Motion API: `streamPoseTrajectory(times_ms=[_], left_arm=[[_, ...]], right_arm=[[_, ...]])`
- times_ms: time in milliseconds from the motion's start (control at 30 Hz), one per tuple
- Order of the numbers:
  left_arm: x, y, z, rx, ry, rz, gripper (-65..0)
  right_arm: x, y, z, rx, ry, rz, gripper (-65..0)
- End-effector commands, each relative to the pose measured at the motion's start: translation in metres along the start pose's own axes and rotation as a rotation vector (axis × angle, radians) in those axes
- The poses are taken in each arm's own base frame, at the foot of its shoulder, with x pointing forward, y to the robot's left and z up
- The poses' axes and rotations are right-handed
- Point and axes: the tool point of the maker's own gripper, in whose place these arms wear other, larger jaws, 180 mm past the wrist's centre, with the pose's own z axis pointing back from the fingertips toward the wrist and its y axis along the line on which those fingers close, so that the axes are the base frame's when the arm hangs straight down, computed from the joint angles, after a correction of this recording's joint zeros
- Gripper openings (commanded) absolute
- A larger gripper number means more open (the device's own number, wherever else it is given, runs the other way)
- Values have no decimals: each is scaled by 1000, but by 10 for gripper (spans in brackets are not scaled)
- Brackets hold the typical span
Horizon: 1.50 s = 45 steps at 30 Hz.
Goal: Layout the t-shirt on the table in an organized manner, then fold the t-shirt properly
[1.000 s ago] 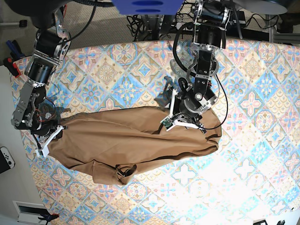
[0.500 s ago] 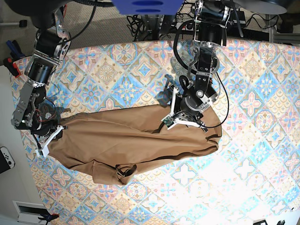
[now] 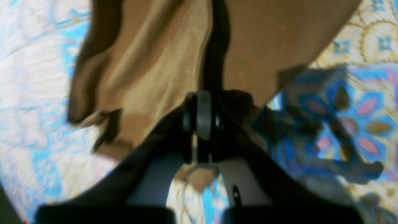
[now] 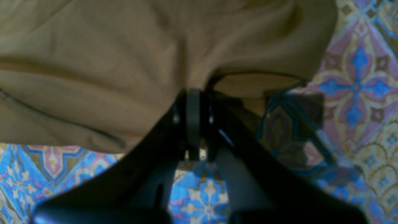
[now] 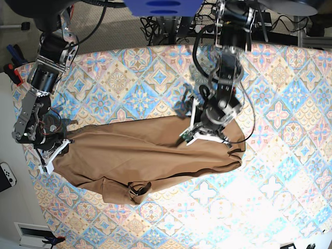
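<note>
The surface [image 5: 290, 171] is covered by a pastel tile pattern of blue, pink and cream medallions and fills most of the base view. A strong glare is seen on its lower right part. Beyond its far edge, at the top of the frame, a grey floor [image 5: 119, 28] with black cables [image 5: 155, 23] is seen, and part of a blue object [image 5: 163, 6] at the top centre.

The shirt [image 5: 150, 153] is spread in a long crumpled band across the middle of the surface. The left jaws [image 5: 207, 134] are closed on its upper edge at centre right. The right jaws [image 5: 52, 155] are closed on its end at the far left.
</note>
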Motion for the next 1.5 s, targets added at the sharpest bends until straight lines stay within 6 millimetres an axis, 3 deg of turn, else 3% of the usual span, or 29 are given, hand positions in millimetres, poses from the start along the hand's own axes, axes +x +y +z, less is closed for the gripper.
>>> streamPoseTrajectory(times_ms=[0, 133, 267, 367, 500, 633, 800, 867, 1100, 1200, 1367, 1467], left_arm=[[13, 14, 15, 57, -38, -3, -650], [5, 16, 50, 123, -26, -8, -650], [-23, 4, 61, 109, 37, -30, -650], [-50, -15, 69, 74, 96, -55, -650], [-97, -48, 79, -11, 200, -88, -650], [-129, -76, 91, -82, 273, -103, -650], [-160, -100, 107, -152, 347, -127, -650], [-168, -99, 110, -151, 367, -129, -650], [-183, -63, 114, -50, 375, -62, -650], [-182, -61, 113, -47, 372, -61, -650], [-178, -59, 111, -43, 360, -56, -650], [-176, -56, 109, -35, 355, -57, -650]], right_arm=[[32, -7, 16, -20, -91, 21, -650], [43, -8, 32, -53, -95, 64, -650], [32, -16, 45, -90, -79, 63, -650], [31, -24, 57, -120, -106, 46, -650], [11, -26, 54, -125, -71, 43, -650], [-1, -34, 56, -136, -60, 13, -650], [-2, -37, 57, -139, -65, -4, -650], [-3, -37, 57, -138, -62, -4, -650], [-2, -33, 54, -130, -56, 1, -650], [-17, -7, 25, -64, 48, 67, -650], [29, 31, -2, 16, 82, 190, -650], [39, 44, -9, 32, 106, 242, -650]])
